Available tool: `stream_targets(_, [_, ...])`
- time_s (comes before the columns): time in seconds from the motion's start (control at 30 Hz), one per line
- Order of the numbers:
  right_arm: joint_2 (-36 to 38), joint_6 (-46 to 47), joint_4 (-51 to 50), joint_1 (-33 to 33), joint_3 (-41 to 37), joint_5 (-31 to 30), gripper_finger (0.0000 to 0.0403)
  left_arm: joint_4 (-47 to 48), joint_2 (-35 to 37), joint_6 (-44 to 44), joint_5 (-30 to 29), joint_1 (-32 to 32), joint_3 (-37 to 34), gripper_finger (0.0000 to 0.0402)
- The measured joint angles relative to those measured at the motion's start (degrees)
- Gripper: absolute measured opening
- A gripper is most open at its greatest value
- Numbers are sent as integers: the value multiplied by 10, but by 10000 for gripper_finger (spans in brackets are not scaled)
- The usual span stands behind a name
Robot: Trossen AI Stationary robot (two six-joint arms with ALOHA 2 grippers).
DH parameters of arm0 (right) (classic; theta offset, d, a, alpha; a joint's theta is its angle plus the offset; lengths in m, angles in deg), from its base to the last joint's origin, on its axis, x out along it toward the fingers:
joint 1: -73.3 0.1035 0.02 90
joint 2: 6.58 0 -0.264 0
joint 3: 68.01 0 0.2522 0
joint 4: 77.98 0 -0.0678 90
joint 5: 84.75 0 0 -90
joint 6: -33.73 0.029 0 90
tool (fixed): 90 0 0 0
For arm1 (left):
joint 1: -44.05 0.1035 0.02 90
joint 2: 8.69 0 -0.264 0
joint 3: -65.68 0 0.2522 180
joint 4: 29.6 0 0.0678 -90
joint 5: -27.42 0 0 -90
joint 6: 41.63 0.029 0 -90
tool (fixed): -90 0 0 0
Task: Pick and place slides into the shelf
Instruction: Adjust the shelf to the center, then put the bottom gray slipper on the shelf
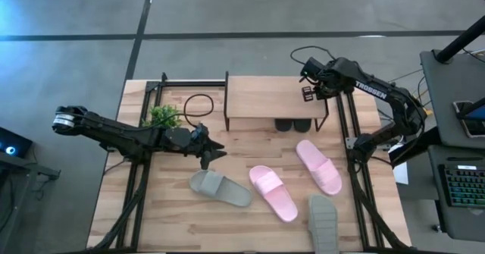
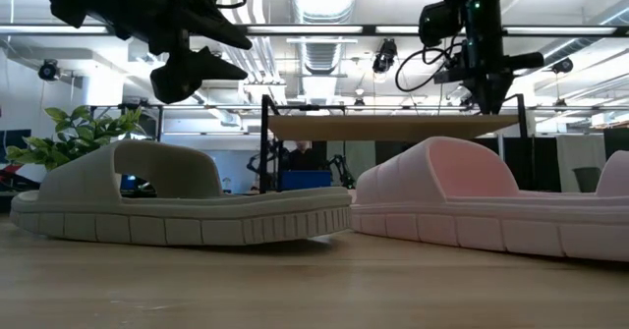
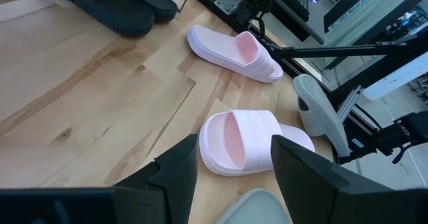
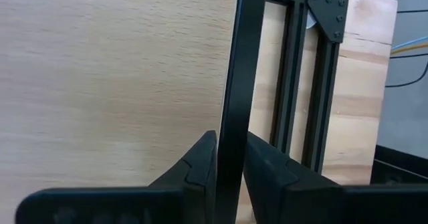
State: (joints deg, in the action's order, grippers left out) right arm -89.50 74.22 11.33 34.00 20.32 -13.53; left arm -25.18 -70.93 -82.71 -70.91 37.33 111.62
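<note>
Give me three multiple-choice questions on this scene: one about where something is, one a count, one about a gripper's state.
1. Where are the black slides?
A. Under the shelf
B. On top of the shelf
C. In a gripper

2. How many pink slides are there?
A. One
B. Two
C. Three

3. What state is the left gripper in?
A. Shut on a slide
B. Open, holding nothing
C. Shut on the shelf

Answers:
1 A, their toes poke out below the plank's front edge.
2 B, two lie side by side in the high view.
3 B, the left wrist view shows a clear gap between its fingers.
</note>
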Motion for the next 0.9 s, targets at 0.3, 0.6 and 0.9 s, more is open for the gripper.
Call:
stream_targets(0.3, [1,13,-2,9,0,-1,86,0,0,0,0,0,0,173])
stream_targets(0.6, [37,15,-6,12,0,-12,127,0,0,0,0,0,0,173])
stream_targets(0.9, [125,15,-7,34,0,50,160,0,0,0,0,0,0,173])
